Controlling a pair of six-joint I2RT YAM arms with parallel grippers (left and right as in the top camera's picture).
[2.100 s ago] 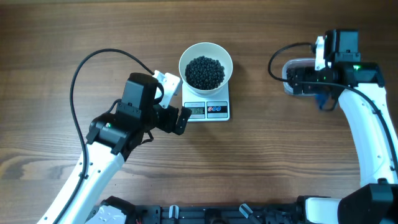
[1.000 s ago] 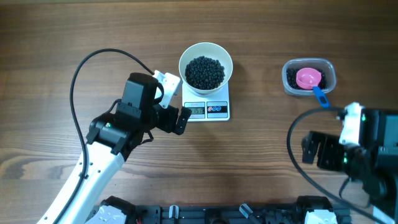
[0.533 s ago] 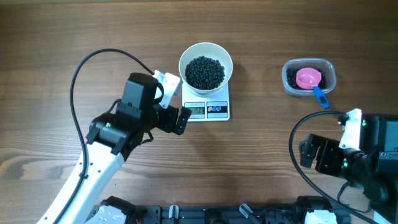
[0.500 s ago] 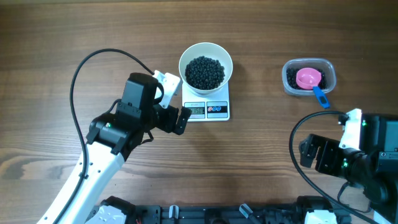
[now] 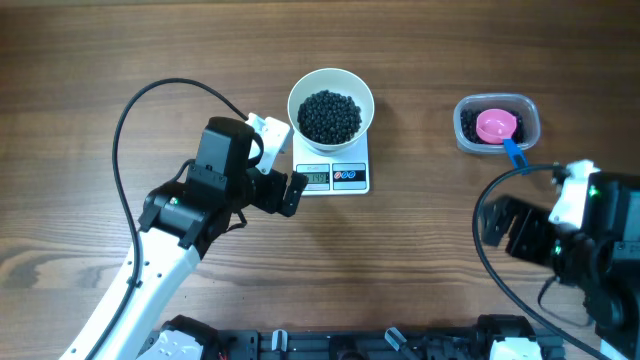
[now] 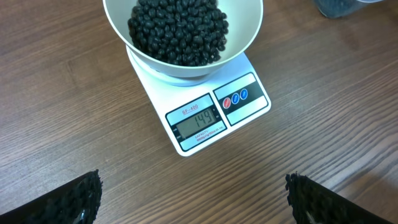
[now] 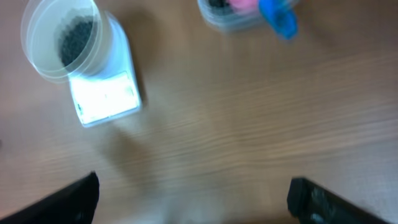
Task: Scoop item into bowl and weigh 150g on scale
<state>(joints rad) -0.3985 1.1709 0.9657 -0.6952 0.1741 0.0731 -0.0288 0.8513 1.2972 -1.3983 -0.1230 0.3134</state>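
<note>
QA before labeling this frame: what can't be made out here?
- Overhead: digits on the scale are too small to read.
- Right wrist: whole view motion-blurred; the scale face is washed out white.
- Left wrist: far rim of the bowl and most of the tub are cut off by the top edge.
- Overhead: scoop covers most of the tub's contents.

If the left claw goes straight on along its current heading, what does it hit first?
Probably the scale: its display end sits centred ahead of the open left claw in the wrist view, the bowl behind it. The claw's tilt is unclear, so it may touch the table first.
</note>
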